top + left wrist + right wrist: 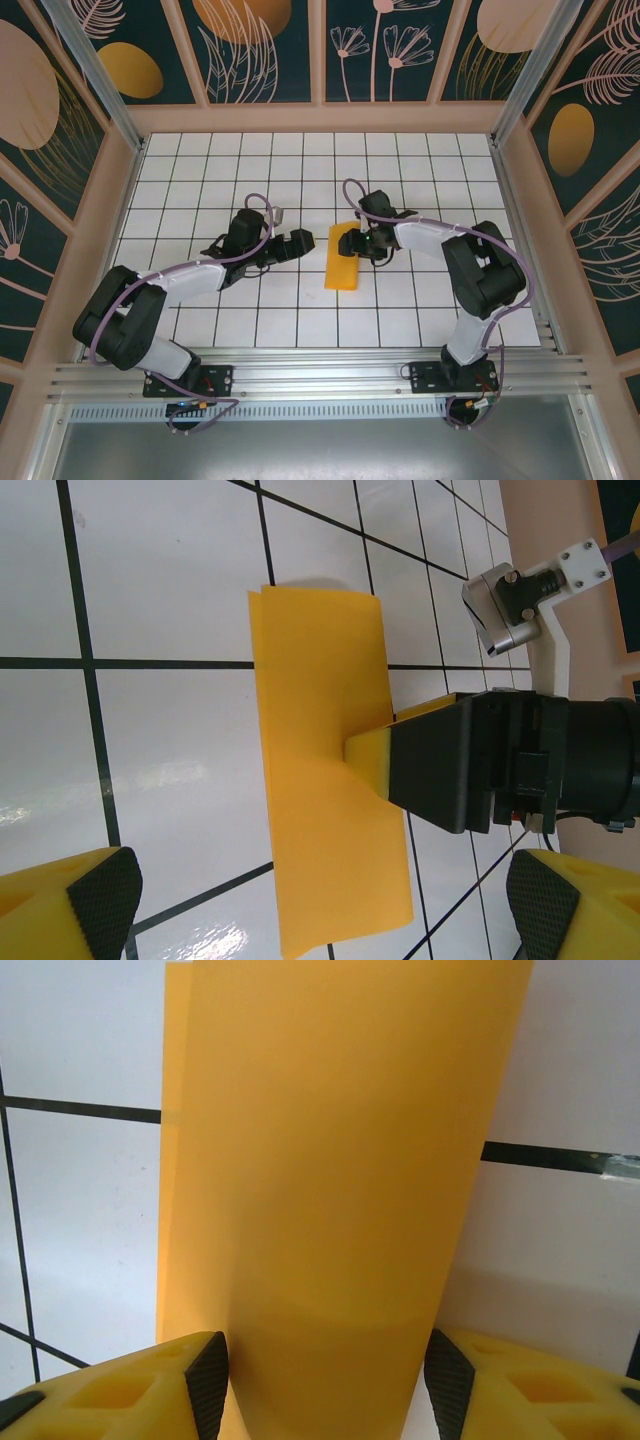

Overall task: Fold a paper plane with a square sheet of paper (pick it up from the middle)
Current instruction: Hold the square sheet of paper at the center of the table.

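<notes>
The square sheet of paper lies folded in half as a long orange-yellow strip in the middle of the tiled table. My right gripper is near the middle of the strip's length, open, its jaws straddling the paper, whose upper layer bows up between the pads. In the left wrist view one yellow fingertip of that gripper rests on the strip's right edge. Just left of the paper, my left gripper is open and holds nothing; the strip lies ahead of its fingers.
White tiles with dark grid lines surround the paper. Peach frame posts and dark patterned walls enclose the table on three sides. An aluminium rail runs along the near edge by the arm bases.
</notes>
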